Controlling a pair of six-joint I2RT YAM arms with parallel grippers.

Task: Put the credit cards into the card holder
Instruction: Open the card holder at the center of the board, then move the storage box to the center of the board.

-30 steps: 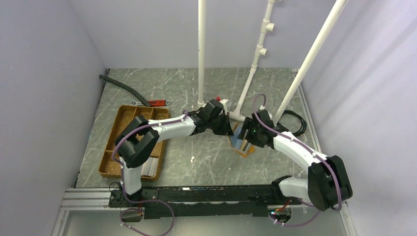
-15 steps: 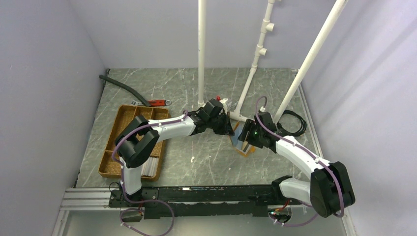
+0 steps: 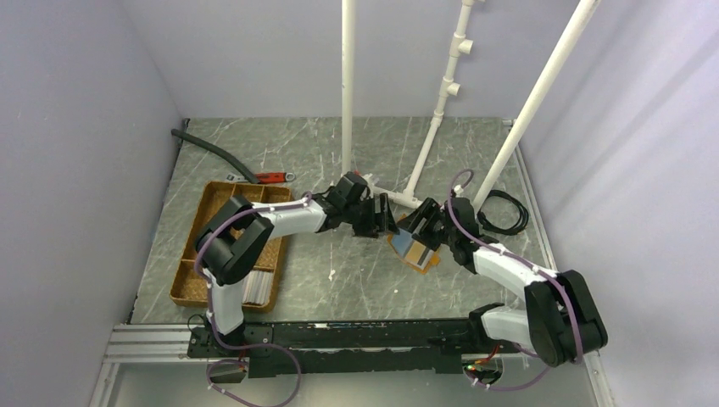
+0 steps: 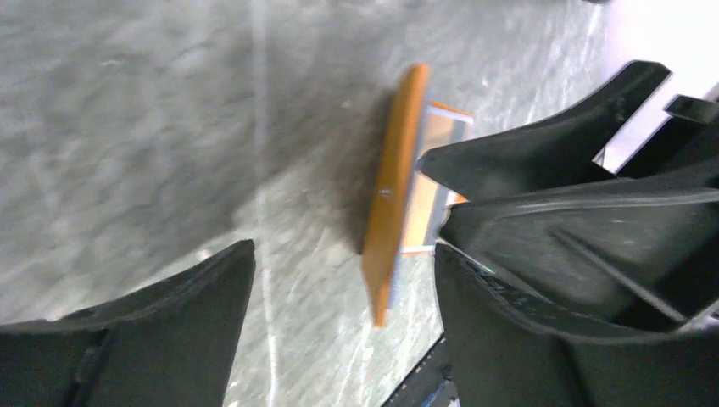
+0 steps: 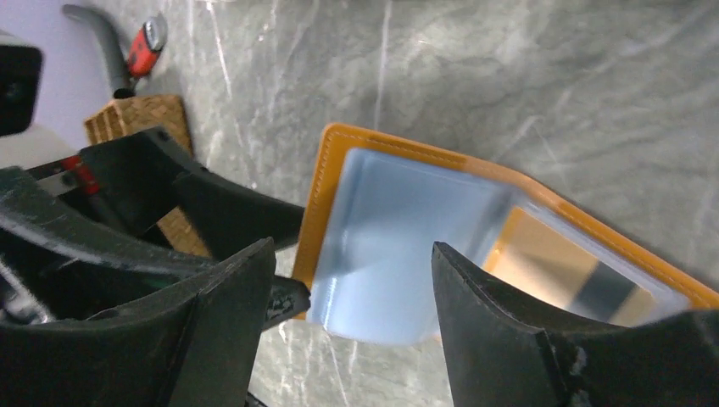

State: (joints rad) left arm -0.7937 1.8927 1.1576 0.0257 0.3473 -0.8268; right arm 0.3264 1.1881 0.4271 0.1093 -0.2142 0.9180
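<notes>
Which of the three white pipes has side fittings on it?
The middle pipe, leaning between the upright left pipe and the slanted right pipe. Only it carries short stubs along its side; the other two are plain.

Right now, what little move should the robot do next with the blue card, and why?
Probably nudge the light blue card deeper into the orange card holder. The card lies over the holder, but one corner hangs past the holder's edge, so it does not look fully in. The right end effector is open around the card; the left end effector is open at the holder.
</notes>
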